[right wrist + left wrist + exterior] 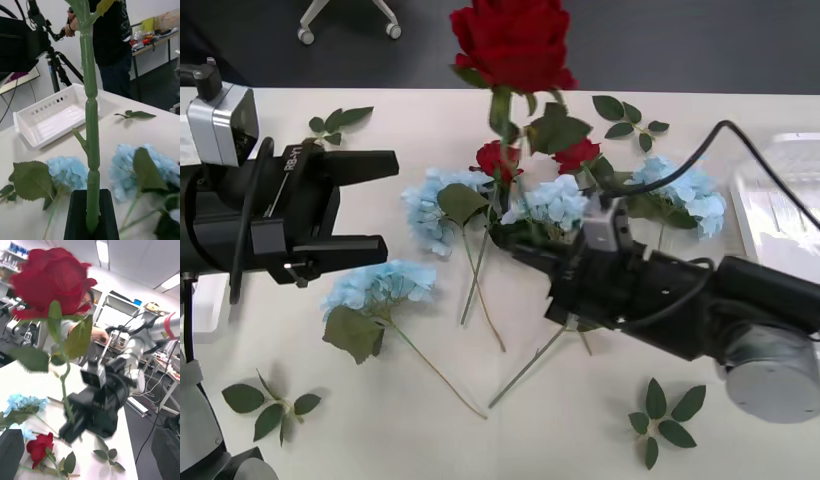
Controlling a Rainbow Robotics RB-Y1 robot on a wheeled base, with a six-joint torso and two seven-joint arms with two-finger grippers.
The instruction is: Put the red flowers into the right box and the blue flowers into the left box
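My right gripper (518, 248) (90, 221) is shut on the green stem (90, 123) of one of the red flowers and holds it upright above the table's middle. Its bloom (512, 40) (52, 281) stands high. Two more red flowers (498, 158) (578, 153) lie on the table among several blue flowers (380, 285) (430, 205) (685, 190). My left gripper (380, 205) (88, 438) hovers open at the left, with nothing between its fingers. The right box (780, 200) sits at the right edge. The left box (52, 120) lies at the left edge.
Flowerless leaf sprigs lie at the back left (340, 120), back right (630, 118), front left (270, 405) and front right (665, 415). A chair base (350, 20) stands on the floor behind the table.
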